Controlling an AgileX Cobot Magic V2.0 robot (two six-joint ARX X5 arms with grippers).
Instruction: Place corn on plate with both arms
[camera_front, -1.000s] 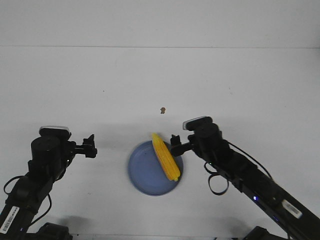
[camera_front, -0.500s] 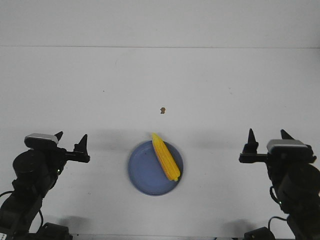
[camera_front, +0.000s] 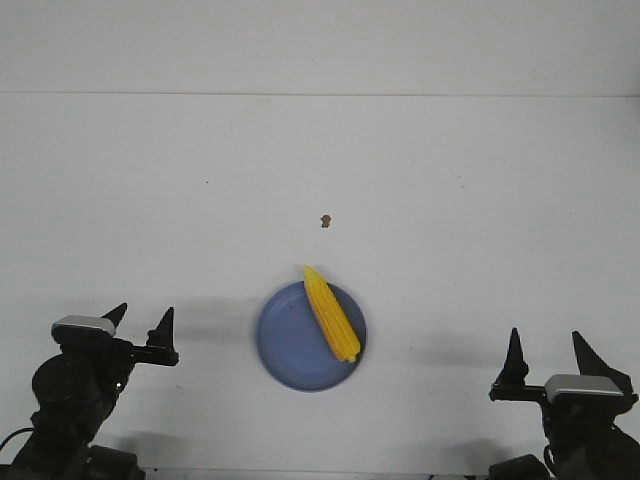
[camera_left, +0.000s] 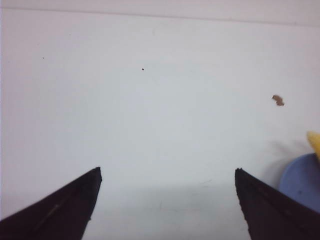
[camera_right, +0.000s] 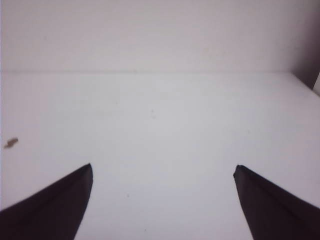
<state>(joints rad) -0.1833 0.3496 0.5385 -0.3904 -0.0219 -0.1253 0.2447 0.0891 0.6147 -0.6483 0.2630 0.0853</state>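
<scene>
The yellow corn (camera_front: 331, 312) lies on the right half of the round blue plate (camera_front: 285, 345), its pointed tip sticking out past the far rim. My left gripper (camera_front: 140, 315) is open and empty at the near left, well apart from the plate. My right gripper (camera_front: 547, 343) is open and empty at the near right. In the left wrist view my gripper (camera_left: 167, 170) is open over bare table, with the plate's edge (camera_left: 302, 180) and the corn's tip (camera_left: 314, 142) at the side. In the right wrist view my gripper (camera_right: 162, 167) is open over bare table.
A tiny brown speck (camera_front: 325, 220) lies on the white table beyond the plate; it also shows in the left wrist view (camera_left: 278, 100) and the right wrist view (camera_right: 11, 143). The table's far edge (camera_front: 320, 95) meets a white wall.
My right arm has drawn back from beside the corn on the plate to the near right corner. My left arm has also drawn back and lower. The corn stays on the plate.
</scene>
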